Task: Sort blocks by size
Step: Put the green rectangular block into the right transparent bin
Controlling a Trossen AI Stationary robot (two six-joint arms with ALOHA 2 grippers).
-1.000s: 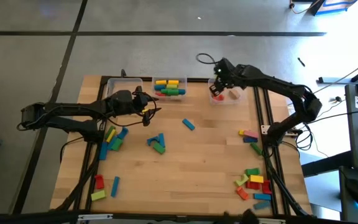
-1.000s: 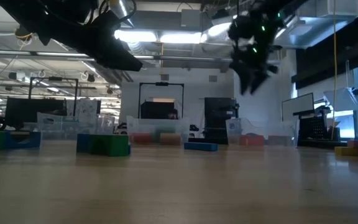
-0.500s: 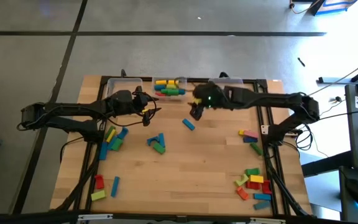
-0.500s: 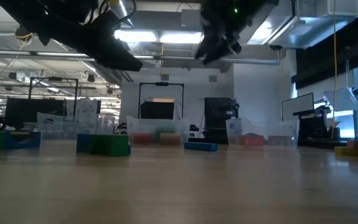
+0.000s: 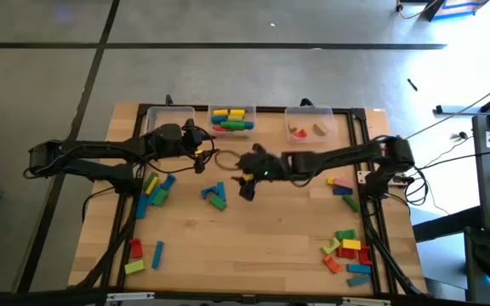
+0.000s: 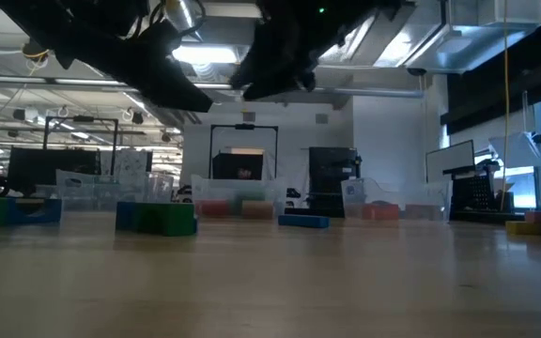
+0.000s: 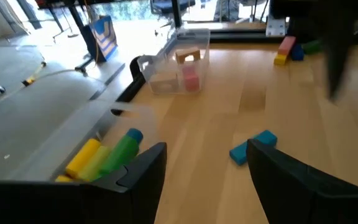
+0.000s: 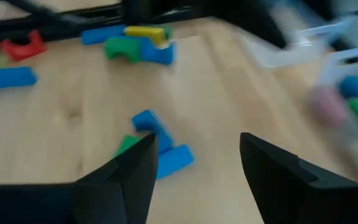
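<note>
Blocks lie in groups on the wooden table: a blue and green cluster (image 5: 215, 195) at mid-table, also in the right wrist view (image 8: 156, 144), and a lone blue block (image 7: 253, 147). My right gripper (image 5: 247, 187) hangs open and empty just right of the cluster, above the table. My left gripper (image 5: 207, 158) hovers open and empty near the far left, its fingers toward the lone blue block. The middle bin (image 5: 232, 119) holds yellow, green, blue and red blocks; the right bin (image 5: 309, 127) holds a red and a tan one.
A third clear bin (image 5: 167, 119) stands at the far left. More blocks lie at the left (image 5: 153, 189), near left (image 5: 139, 253), right (image 5: 340, 185) and near right (image 5: 347, 251). Bare wood stretches across the near middle of the table.
My right gripper has swung from over the far right bin toward the table's left and near side, over the table's middle, ending beside the blue and green cluster; it has turned as it went and stays open.
</note>
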